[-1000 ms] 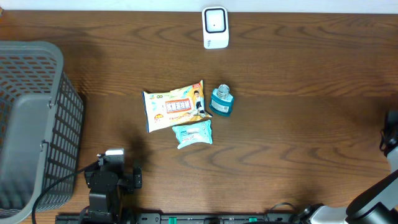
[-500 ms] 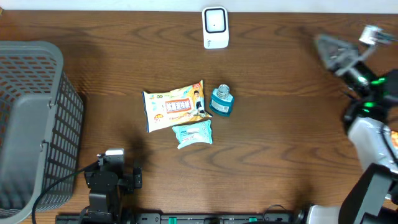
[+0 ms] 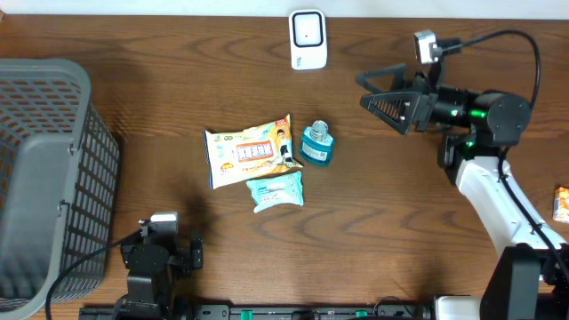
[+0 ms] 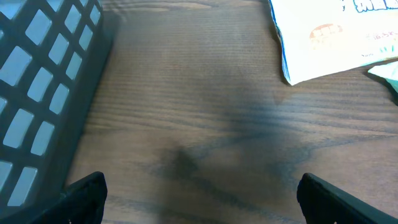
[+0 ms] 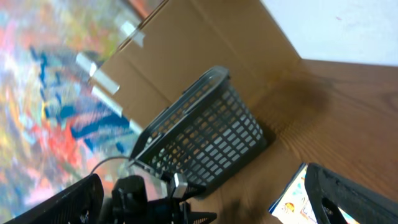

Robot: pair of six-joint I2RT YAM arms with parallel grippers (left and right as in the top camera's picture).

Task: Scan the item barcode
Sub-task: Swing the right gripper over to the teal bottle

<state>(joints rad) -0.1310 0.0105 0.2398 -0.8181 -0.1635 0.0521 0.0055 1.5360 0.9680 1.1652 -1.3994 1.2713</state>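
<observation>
**Surveying the scene: both pincers wide, nothing held**

Logged three items grouped at the centre of the table (image 3: pixel 427 204). Snack packet (image 3: pixel 249 156) lying flat. Teal bottle (image 3: pixel 316 144) touching its 3 o'clock edge. Wipes pack (image 3: pixel 276 190) just beside the packet at 5 o'clock. Cannot tell where any barcode sits.

Spotted white scanner (image 3: pixel 308 39) at 12 o'clock by the far edge, well apart from the group.

Found right gripper (image 3: pixel 362 90) at 2 o'clock from the group, jaws spread wide, gripping nothing, tips pointing toward 9 o'clock.

Found left gripper (image 4: pixel 200 198) at 7 o'clock, jaws likewise wide and empty, low over bare wood. Packet corner showing at 1 o'clock in its wrist view.

Noted grey mesh basket (image 3: pixel 44 178) at the 9 o'clock edge. Noted small orange object (image 3: pixel 561 204) at the 3 o'clock edge, too cropped to identify.
</observation>
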